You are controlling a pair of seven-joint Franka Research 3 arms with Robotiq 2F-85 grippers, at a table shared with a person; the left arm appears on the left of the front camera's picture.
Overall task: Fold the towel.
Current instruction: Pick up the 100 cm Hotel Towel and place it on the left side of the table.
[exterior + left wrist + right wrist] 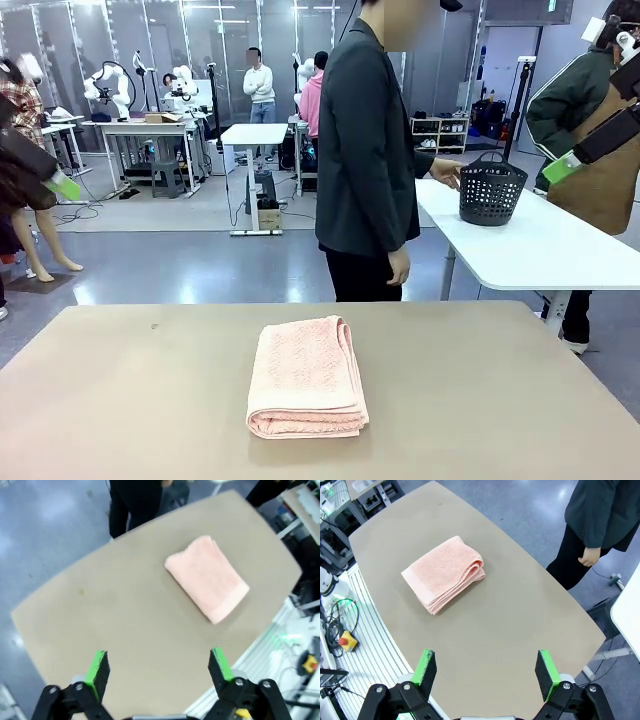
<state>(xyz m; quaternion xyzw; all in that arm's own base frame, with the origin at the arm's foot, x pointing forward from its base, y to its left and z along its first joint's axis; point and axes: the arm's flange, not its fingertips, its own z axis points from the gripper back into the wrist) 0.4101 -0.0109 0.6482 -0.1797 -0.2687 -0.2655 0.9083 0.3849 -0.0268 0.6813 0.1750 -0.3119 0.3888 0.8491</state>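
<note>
Towel [306,378]: folded stack, flat on table [120,400].
My pincers [159,667] [487,670]: both apart, holding nothing, high above.
Risk: a careless touch could spill the layers.

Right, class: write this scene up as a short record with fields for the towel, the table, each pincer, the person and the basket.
towel: salmon pink, folded into a thick stack, lying flat near the middle of the table
table: tan top, towel on it
left pincer: open, raised above the table, holding nothing
right pincer: open, raised above the table, holding nothing
person: dark jacket, standing at the far side, one hand reaching to the basket
basket: dark, on a white table behind
</note>
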